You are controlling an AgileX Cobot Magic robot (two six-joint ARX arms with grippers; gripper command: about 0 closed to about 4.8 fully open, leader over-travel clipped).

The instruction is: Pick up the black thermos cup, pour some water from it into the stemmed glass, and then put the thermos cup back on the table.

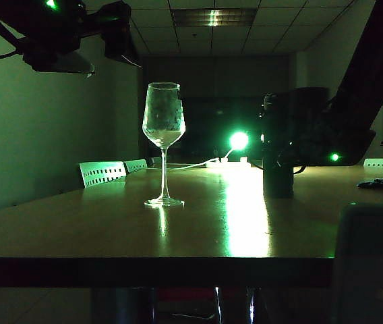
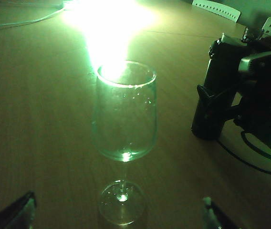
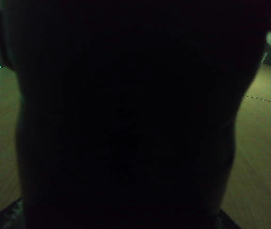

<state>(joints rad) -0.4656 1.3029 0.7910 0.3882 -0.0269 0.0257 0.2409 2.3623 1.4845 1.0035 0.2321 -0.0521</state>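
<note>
Filling the right wrist view, the black thermos cup stood on the table between the right gripper's spread, unclosed jaws, apparently lined up for grasping. The left gripper hovered wide above the stemmed glass, nearby.

A dim, green-tinted room; one bright lamp at the far end throws blown-out glare along the glossy surface. The right wrist view is almost wholly black.
</note>
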